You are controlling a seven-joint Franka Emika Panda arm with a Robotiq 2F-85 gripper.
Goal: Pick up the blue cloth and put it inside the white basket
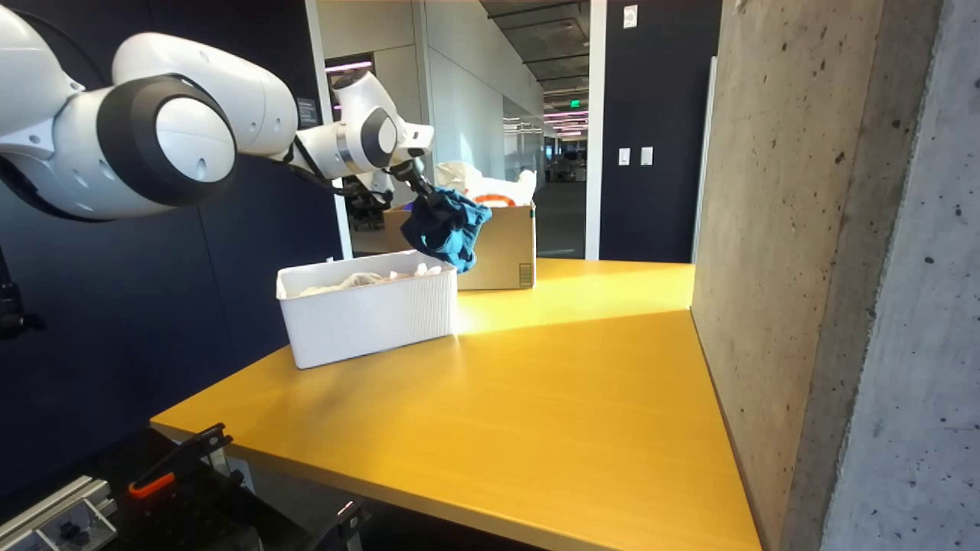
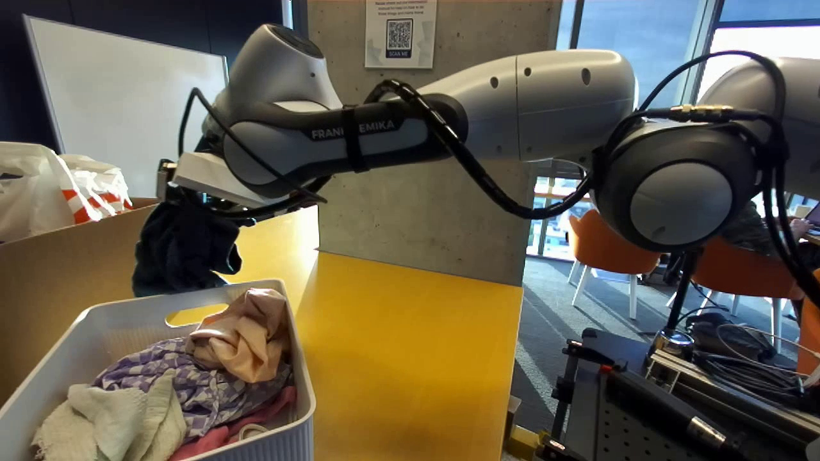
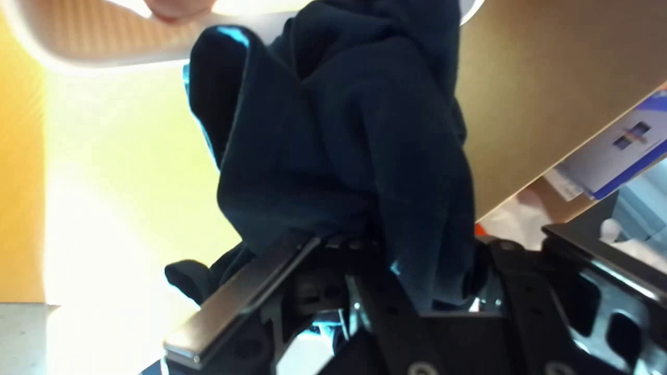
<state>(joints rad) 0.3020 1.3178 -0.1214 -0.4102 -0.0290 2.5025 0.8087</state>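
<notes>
Wrist view: large piece of soft, limp navy cloth [image 3: 344,156], almost black and full of folds, filled the middle. Black metal gripper [image 1: 432,199], at the end of a white jointed robot arm [image 1: 253,107], was clamped on it, fabric bunched between the jaws. In both exterior views the navy cloth hung from that grip in mid-air, outside a white rectangular plastic basket [image 1: 367,325], just beside its short end; could not tell whether the lower folds touched the rim. Sunlit side showed teal in an exterior view.

Basket stood upright on a yellow tabletop [image 1: 498,398]. Contents, in an exterior view: peach cloth [image 2: 246,342] crumpled at the end nearest the navy cloth, purple-and-white checked cloth [image 2: 192,390] next to it, pale grey-green cloth [image 2: 109,416], pinkish-red fabric [image 2: 214,440] partly under the others. Tan cardboard box [image 1: 498,249] stood near the basket, white plastic bags [image 2: 29,182] with orange-red markings sticking up out of it. Speckled grey concrete wall [image 1: 796,252] bordered the tabletop.
</notes>
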